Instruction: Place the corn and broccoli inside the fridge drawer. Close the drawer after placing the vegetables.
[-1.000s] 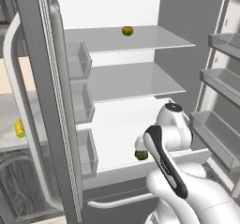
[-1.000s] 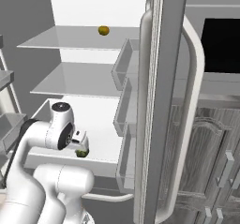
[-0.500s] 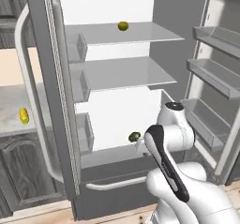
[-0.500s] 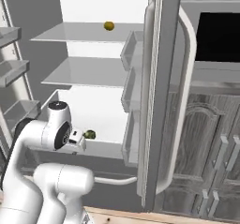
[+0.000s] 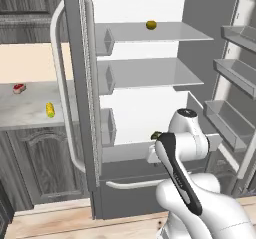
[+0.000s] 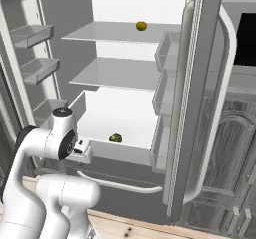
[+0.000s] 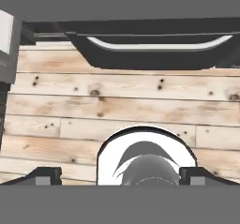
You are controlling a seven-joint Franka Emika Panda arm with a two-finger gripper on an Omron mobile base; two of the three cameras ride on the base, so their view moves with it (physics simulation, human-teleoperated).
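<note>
halfway I'd say: broccoli [image 6: 115,138] sits in the open fridge drawer [image 6: 122,153], corn [image 5: 50,109] waits on the left worktop [image 5: 27,114], tool [image 7: 120,175] spread wide, empty

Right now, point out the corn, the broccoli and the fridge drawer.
corn [image 5: 50,109]: left base view, middle of the yellow cob on the counter.
broccoli [image 6: 115,138]: right base view, top of the green floret.
fridge drawer [image 6: 120,152]: right base view, its front wall.

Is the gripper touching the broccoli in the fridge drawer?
Apart. The hand view has the gripper open over bare wood floor, while the right base view shows the broccoli lying in the fridge drawer.
</note>
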